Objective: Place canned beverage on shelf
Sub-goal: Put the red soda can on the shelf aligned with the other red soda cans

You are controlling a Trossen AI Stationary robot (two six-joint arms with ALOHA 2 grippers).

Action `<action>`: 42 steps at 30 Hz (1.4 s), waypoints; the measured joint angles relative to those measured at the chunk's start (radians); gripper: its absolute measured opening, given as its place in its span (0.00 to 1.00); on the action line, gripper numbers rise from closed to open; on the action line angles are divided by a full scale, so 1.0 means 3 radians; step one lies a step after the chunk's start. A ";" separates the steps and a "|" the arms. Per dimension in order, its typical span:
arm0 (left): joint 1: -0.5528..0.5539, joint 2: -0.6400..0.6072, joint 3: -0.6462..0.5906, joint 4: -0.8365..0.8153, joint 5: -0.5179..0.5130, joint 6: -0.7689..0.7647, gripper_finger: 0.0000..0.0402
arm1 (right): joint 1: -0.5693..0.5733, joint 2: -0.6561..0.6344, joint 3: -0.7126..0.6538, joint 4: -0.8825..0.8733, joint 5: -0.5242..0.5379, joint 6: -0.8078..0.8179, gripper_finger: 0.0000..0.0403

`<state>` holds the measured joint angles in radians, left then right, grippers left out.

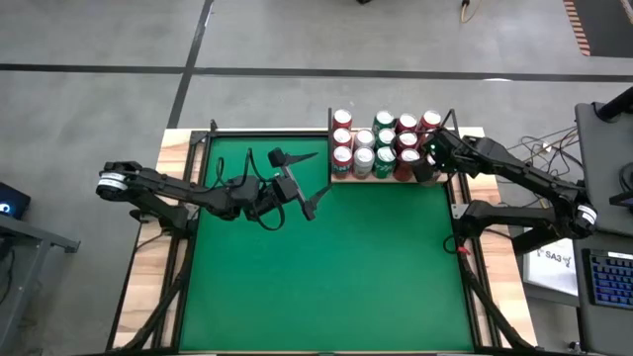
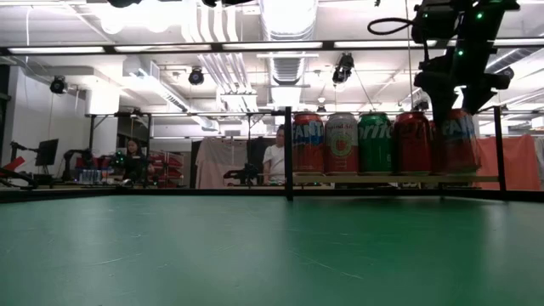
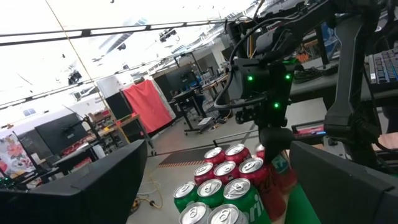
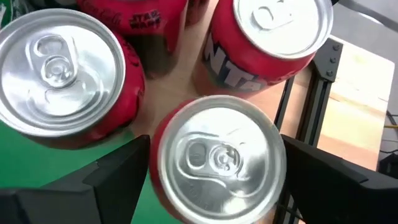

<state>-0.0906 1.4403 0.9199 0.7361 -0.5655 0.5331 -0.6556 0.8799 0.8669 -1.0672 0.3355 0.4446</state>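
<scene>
while the green bench [image 1: 326,267] spreads bare below, the shelf [image 1: 341,179] at its far edge carries the packed cans. our right gripper [image 4: 214,165] hangs over the red can [image 4: 217,155] at the shelf's right front corner, fingers [image 4: 329,180] spread to either side of it, not clamped. we judge this the release; next comes a straight lift clear. our left gripper [image 1: 297,183] waits mid-bench, fingers apart.

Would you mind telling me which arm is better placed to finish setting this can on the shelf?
The right. Its gripper straddles a red can at the shelf corner, fingers either side. The left gripper hangs open over the green tabletop, away from the cans.
</scene>
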 joint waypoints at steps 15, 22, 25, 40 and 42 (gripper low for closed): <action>0.0000 0.0000 0.0000 0.0000 0.0000 0.0001 0.94 | 0.0001 0.0003 0.0008 0.0011 0.0171 0.0025 0.82; 0.0000 0.0000 0.0000 -0.0001 0.0000 0.0001 0.94 | 0.0001 0.0002 0.0005 0.0056 0.0304 0.0009 0.82; 0.0000 0.0000 0.0000 0.0000 0.0000 0.0001 0.94 | 0.0001 0.0001 0.0005 0.0122 0.0313 -0.0006 0.82; 0.0000 0.0000 0.0000 -0.0010 -0.0003 0.0026 0.94 | 0.0009 0.0001 0.0600 -0.0185 -0.0104 -0.0148 0.80; 0.0000 0.0000 0.0000 -0.0023 -0.0003 0.0027 0.94 | 0.0010 0.0023 0.0761 -0.0464 -0.0348 -0.0124 0.77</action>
<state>-0.0906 1.4403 0.9199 0.7290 -0.5663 0.5412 -0.6525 0.8869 1.0952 -1.2063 0.2312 0.4073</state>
